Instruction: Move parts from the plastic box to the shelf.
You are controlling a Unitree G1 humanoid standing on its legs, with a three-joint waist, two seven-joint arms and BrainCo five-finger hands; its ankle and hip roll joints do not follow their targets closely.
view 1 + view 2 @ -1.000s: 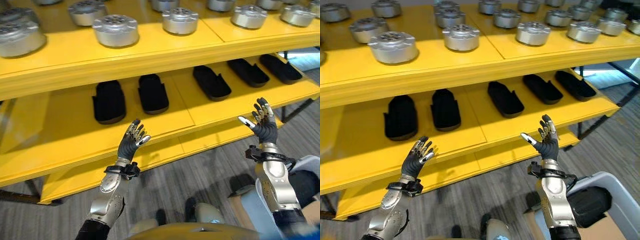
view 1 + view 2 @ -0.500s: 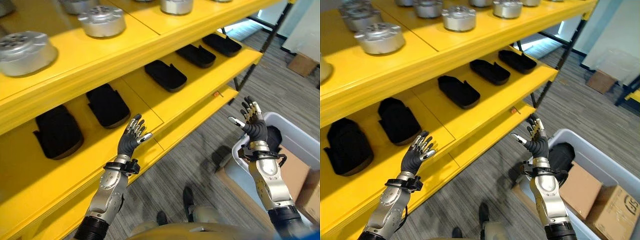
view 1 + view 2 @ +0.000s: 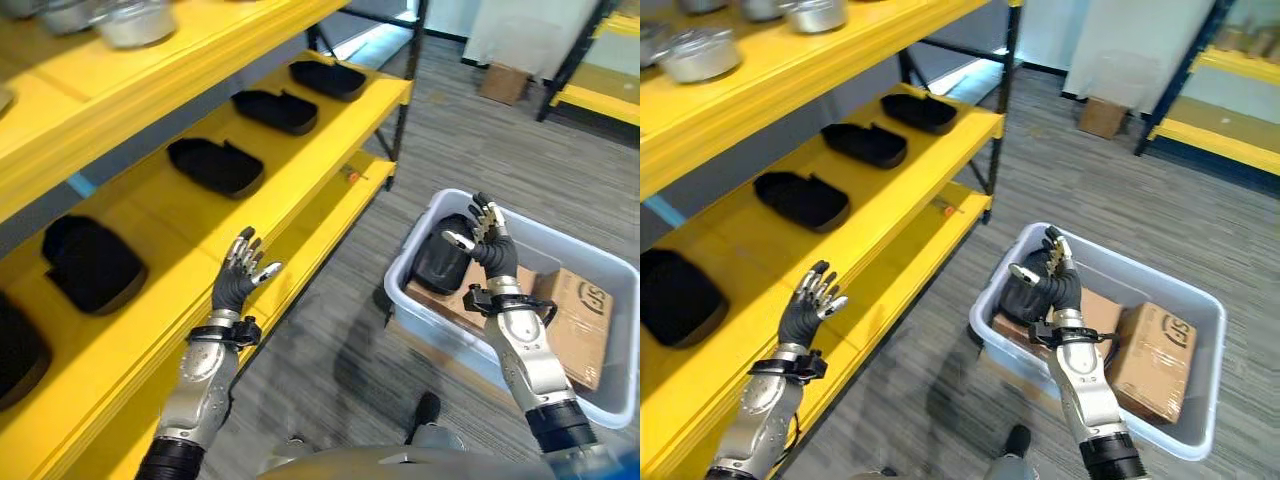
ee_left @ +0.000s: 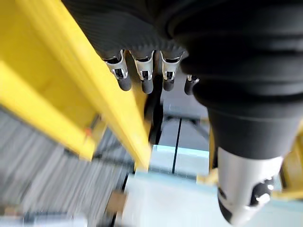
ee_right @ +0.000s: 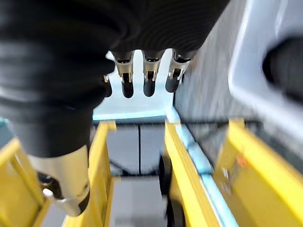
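Now your right hand [image 3: 1052,282] hovers, fingers spread and empty, well above the black rounded part [image 3: 438,262] lying at the left end of the grey plastic box [image 3: 1185,300], seemingly not touching. Your left hand [image 3: 238,281], also spread, hangs over the yellow shelf [image 3: 300,180].

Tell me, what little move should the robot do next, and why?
Probably keep turning right to face the plastic box, hands still open. Both hands are open and hold nothing; the left hand hovers by the yellow shelf, and the black part in the box lies well below the right hand.
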